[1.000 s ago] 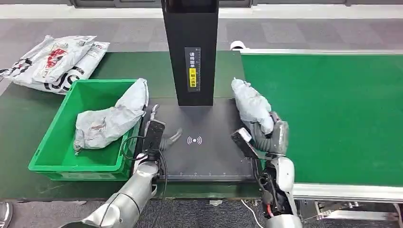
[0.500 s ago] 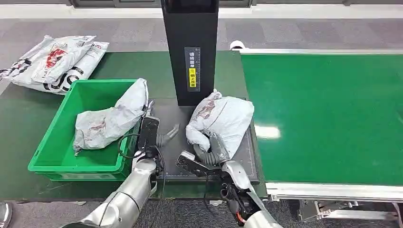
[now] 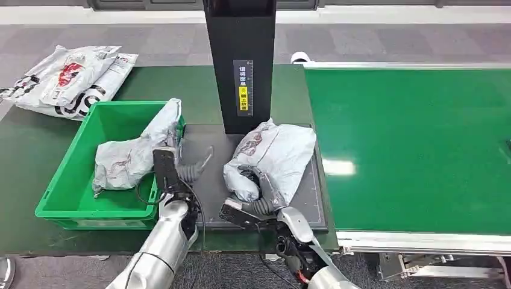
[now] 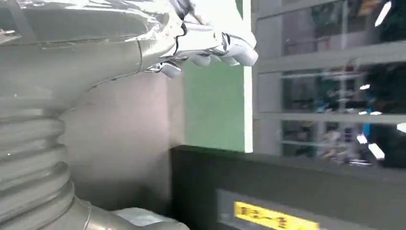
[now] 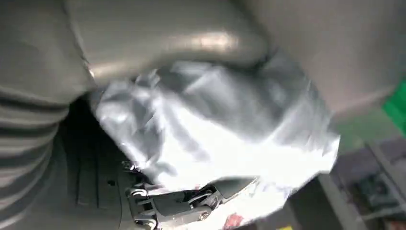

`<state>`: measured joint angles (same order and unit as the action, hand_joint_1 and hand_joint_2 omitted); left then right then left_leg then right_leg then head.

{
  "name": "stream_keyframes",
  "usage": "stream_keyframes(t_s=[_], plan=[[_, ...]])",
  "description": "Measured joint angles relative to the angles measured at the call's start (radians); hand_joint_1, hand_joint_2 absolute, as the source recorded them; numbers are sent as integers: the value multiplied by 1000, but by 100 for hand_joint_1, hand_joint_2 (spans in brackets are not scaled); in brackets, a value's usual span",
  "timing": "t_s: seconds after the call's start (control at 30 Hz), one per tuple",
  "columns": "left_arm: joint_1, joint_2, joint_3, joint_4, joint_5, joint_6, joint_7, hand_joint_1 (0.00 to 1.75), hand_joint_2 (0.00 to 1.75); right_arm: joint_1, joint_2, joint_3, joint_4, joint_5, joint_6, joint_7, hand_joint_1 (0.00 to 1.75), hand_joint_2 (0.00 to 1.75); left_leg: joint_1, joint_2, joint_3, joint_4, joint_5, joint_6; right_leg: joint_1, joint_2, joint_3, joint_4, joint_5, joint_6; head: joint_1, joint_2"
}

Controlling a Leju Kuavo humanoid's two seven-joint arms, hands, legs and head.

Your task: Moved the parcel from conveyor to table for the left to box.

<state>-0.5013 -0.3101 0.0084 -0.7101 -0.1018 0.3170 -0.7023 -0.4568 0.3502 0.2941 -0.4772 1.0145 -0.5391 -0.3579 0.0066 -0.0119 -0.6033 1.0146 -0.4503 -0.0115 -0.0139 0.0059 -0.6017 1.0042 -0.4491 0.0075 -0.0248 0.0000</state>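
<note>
even overhead light, a glare patch on the conveyor belt (image 3: 337,167); both wrist views blurred.

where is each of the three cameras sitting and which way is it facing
Head view: high on the body, looking forward and down at the black scan pad, green bin and conveyor; both silver arms show.
Left wrist view: behind the left robot hand, facing the black post.
Right wrist view: behind the right robot hand, close on the grey parcel.
Shared: head and right wrist views both show that parcel gripped by the right robot hand.
</note>
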Motion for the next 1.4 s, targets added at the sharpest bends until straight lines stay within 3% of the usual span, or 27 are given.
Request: stream_keyframes(t_s=[0.37,0.4,0.63,0.8,1.03,1.13,1.17,1.2,1.27,1.4], plan=[[38,32,-163,-90,-15,0,0,0,175,1,-40,-121,-119,-478,-58,-301,0,175,-1,-1,0,1,0,0,-1,-1,0,0,0,0,0,0],[38,34,-179,-89,-15,-11,0,0,175,2,-44,-130,-134,-513,-56,-319,0,0,-1,0,0,1,0,0,-1,0,0,0,0,0,0,0],[23,50,-297,-38,-68,-57,0,0,175,32,-65,-150,-240,-719,43,-341,0,0,-1,0,0,1,0,0,-1,0,-1,0,0,0,0,0],[-49,44,-406,180,-242,-50,34,0,175,31,-84,-161,-257,-854,163,-345,0,0,-1,0,0,1,0,0,-1,0,0,0,0,0,0,0],[-81,32,-476,326,-269,-40,45,0,175,26,-101,-180,-254,-877,195,-345,0,0,-1,0,0,1,0,0,-1,0,-1,0,1,0,0,0],[-97,29,-509,359,-366,-42,109,0,175,26,-104,-186,-254,-890,190,-345,0,0,-1,0,0,0,0,0,-1,0,0,0,0,0,0,0],[-101,28,-529,371,-418,-62,149,10,175,26,-106,-187,-254,-892,188,-346,0,0,-1,0,0,0,0,0,-1,0,0,0,0,0,0,0],[-103,27,-552,381,-471,-81,199,169,175,26,-108,-188,-254,-894,186,-346,0,0,-1,0,0,0,0,0,-1,0,0,0,0,0,0,0],[-107,26,-600,393,-564,-112,295,175,175,28,-113,-198,-254,-896,192,-346,0,0,-1,-1,0,0,0,0,-1,-1,1,0,0,0,0,0],[-108,25,-605,393,-571,-114,304,175,175,28,-113,-198,-254,-896,194,-346,0,0,-1,-2,0,0,0,0,-1,-1,1,0,0,0,0,0]])
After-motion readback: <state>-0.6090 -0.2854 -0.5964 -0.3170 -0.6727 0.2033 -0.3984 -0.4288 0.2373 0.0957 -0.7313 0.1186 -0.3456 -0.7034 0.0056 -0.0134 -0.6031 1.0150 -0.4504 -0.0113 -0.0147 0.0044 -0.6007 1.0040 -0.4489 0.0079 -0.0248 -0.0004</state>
